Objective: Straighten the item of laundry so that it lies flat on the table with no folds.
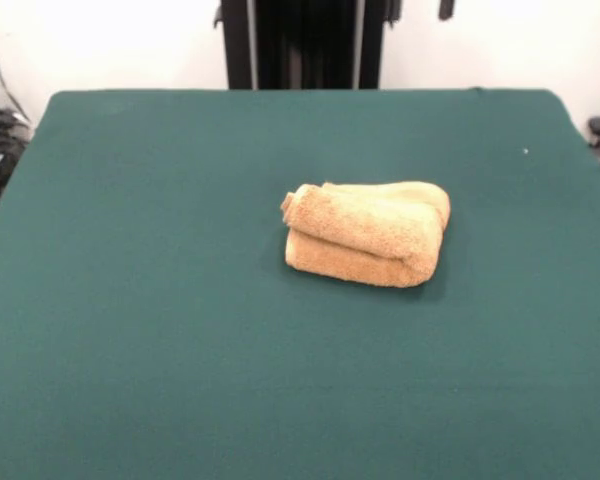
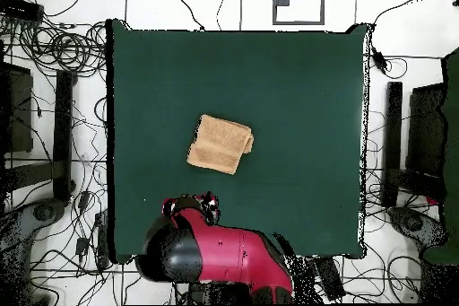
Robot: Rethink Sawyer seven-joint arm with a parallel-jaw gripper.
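Note:
The tan-orange terry towel [image 1: 368, 234] lies folded over itself in a thick bundle on the dark green table [image 1: 130, 300], a little right of the middle in the front view. In the overhead view the towel [image 2: 220, 144] is a compact, slightly tilted rectangle near the centre of the table [image 2: 296, 96]. The red and black arm [image 2: 220, 253] is drawn back over the table's edge on the robot's side. Its gripper end [image 2: 191, 205] sits apart from the towel, between it and the robot's base. The gripper points nearly straight down, wide open, well above the table.
The black pedestal [image 1: 305, 45] stands behind the table's far edge in the front view. Cables [image 2: 63, 47] and dark equipment [image 2: 421, 132] lie on the floor on both sides of the table. The green cloth spreads wide around the towel on all sides.

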